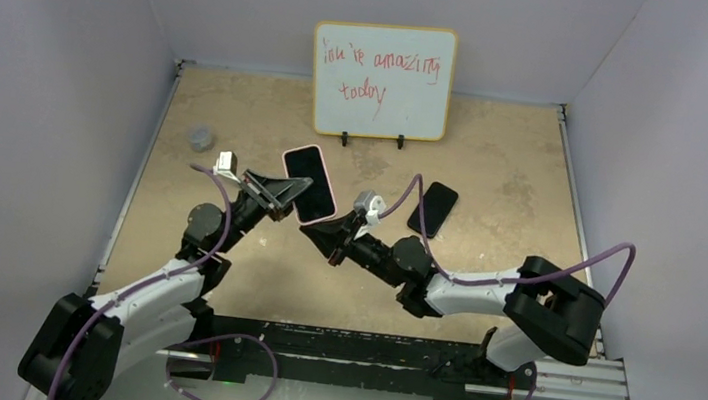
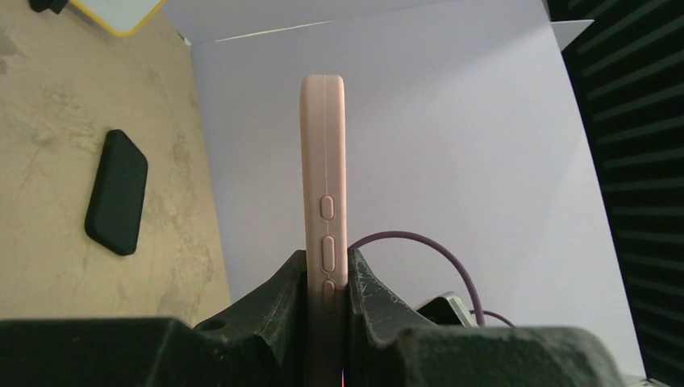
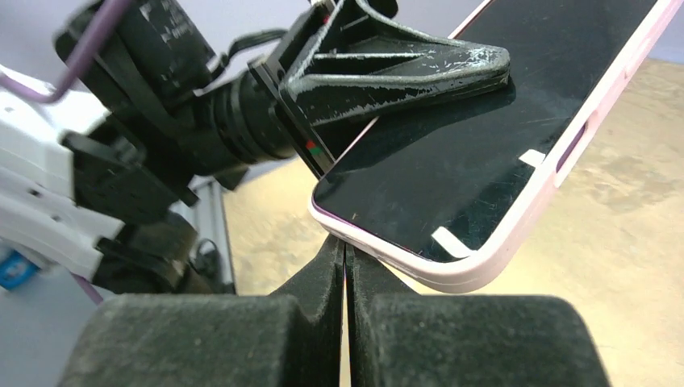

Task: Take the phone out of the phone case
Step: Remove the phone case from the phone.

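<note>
Phone case (image 2: 323,161) w/ phone (image 3: 452,137) inside sat clamped in my left gripper (image 2: 327,270); right gripper (image 3: 345,246) was pressed closed, tips at the case's corner, so prying gently seemed best.

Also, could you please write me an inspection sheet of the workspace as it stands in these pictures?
Surface: tan table, mottled; no spills seen.
Job's things: phone in its pink case, held tilted above the table.
Clutter: black slab, either a phone or a case, lying flat right of centre; small grey object at the left rear.
Grippers: left tool shut on the pink case and phone across their thickness. Right tool shut, tips at the case's lower corner; whether they nip the rim cannot be told.
Cables: purple cable loops off each arm, clear of the phone.
Surroundings: whiteboard with red writing at the back; pale walls on three sides.
</note>
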`<state>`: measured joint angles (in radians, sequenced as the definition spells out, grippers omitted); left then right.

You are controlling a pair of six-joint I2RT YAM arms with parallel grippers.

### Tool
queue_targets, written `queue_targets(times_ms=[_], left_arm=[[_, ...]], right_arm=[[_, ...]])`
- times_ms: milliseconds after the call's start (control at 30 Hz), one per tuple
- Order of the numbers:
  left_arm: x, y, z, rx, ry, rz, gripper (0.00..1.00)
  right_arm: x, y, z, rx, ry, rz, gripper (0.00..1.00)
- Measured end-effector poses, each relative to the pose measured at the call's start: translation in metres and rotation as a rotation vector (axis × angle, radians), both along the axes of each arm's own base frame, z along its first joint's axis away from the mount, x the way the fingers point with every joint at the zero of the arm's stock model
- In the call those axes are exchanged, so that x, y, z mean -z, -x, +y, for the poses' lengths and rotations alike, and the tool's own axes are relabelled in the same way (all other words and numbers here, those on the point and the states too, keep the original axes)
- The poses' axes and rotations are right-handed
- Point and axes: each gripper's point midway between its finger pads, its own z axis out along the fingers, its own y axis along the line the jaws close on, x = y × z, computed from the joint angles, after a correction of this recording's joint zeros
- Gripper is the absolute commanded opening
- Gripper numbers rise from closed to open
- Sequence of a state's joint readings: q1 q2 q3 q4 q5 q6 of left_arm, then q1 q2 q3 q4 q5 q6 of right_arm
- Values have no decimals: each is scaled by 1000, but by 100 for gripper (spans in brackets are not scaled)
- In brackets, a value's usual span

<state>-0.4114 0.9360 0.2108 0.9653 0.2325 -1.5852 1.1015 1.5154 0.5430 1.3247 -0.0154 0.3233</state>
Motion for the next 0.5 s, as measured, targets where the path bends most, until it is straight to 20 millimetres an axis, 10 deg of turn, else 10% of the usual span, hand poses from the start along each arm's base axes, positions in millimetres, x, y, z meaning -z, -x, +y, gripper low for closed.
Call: queue_targets(times_ms=[233, 500], left_arm=[[11, 1, -2, 4, -56, 25, 0], [10, 4, -5, 22, -70, 2, 0]], right_arm=[[15, -5, -8, 40, 96, -42, 0], [31, -2, -17, 31, 109, 13, 23]])
